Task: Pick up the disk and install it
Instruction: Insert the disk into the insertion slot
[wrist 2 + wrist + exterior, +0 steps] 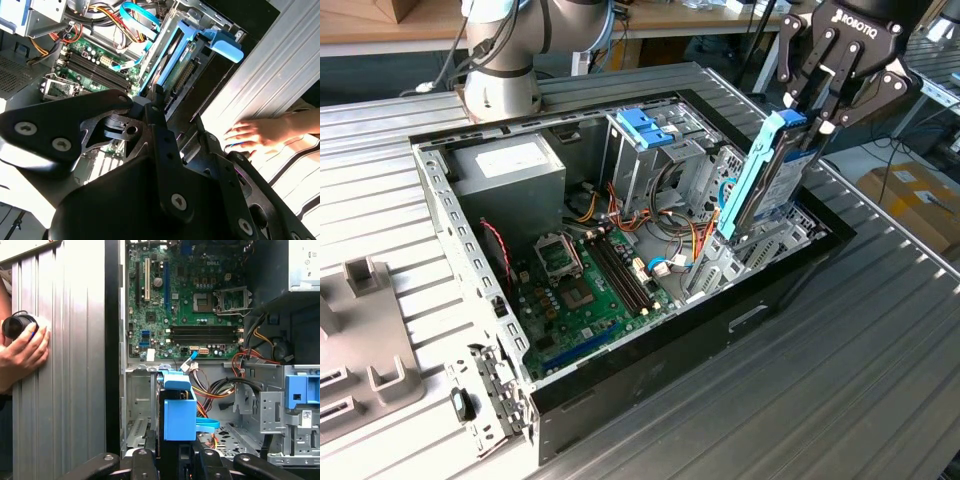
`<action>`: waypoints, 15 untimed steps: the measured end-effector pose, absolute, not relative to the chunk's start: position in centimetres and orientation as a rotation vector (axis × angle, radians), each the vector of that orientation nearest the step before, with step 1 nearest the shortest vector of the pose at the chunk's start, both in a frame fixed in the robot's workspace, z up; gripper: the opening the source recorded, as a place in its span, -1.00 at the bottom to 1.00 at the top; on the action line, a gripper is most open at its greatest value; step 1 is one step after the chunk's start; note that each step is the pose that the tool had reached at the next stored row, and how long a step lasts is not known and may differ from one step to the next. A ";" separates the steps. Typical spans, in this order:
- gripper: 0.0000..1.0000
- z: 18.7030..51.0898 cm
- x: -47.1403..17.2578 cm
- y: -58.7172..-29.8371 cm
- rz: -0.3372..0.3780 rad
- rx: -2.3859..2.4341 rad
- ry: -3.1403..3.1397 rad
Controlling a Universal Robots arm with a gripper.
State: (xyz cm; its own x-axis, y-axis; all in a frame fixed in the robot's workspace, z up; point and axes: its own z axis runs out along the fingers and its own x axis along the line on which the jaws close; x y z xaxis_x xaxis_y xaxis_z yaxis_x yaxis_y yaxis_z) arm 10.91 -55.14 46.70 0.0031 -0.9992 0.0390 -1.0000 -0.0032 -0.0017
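Silver-grey disk (782, 178) tight in the pincer (810, 115), cables (696, 240) and cage (632, 165) just beside

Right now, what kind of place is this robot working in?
Probably a robotics lab or workshop: a robot arm stands on a ribbed metal table beside an open computer case, with a wooden workbench behind.

Claw (807, 118) gripping tilted disk (778, 186) at case (650, 400)

I see white lettering on the black body of the end effector (812, 118), a white logo on the motherboard (185, 290), a white sticker (510, 157) on the power-supply box (520, 185), and a small coded label (306, 417) on the drive cage (292, 440).
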 end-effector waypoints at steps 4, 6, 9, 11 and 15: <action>-0.30 46.6 11.0 -55.1 0.045 2.206 -2.199; -0.30 46.5 11.0 -55.1 0.046 2.206 -2.198; -0.30 46.5 11.0 -55.1 0.046 2.205 -2.198; -0.30 46.3 11.0 -55.1 0.047 2.205 -2.198; -0.30 46.0 11.1 -55.1 0.047 2.205 -2.198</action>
State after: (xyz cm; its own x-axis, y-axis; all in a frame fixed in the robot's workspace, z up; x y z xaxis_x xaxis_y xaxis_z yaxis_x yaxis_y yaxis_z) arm 11.09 -55.14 45.97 0.0033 -0.9992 0.0409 -1.0000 -0.0034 -0.0017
